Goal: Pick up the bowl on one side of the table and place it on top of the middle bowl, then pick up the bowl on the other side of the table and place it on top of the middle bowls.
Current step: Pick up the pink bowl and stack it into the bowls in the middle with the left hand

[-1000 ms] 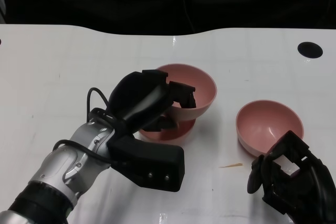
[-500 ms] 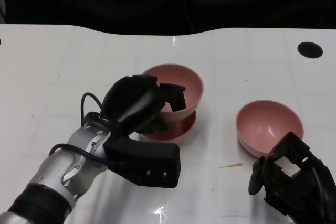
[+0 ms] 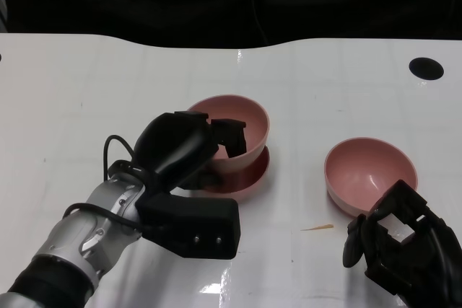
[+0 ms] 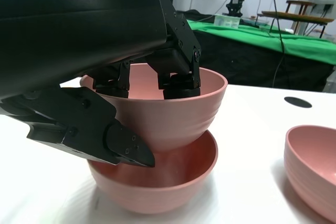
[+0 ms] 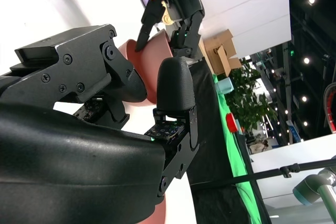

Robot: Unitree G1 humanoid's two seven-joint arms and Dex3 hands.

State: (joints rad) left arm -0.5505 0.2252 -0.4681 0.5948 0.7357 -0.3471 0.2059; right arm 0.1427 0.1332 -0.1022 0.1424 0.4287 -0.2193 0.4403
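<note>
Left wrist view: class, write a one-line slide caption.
Left hand holds a pink bowl just over the middle bowl; a third bowl waits nearby.

Bright overhead light glares in white patches on the glossy table (image 3: 86, 84), soft shadows pooling beneath the bowls (image 4: 157, 150); both wrist views blur close up.

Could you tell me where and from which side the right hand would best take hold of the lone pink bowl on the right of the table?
Probably by the near rim. The lone pink bowl stands upright and open, apart from the bowl that the left hand holds. The right hand sits just on its near side, so fingers going over that edge, thumb outside on the wall, look the shortest approach.
</note>
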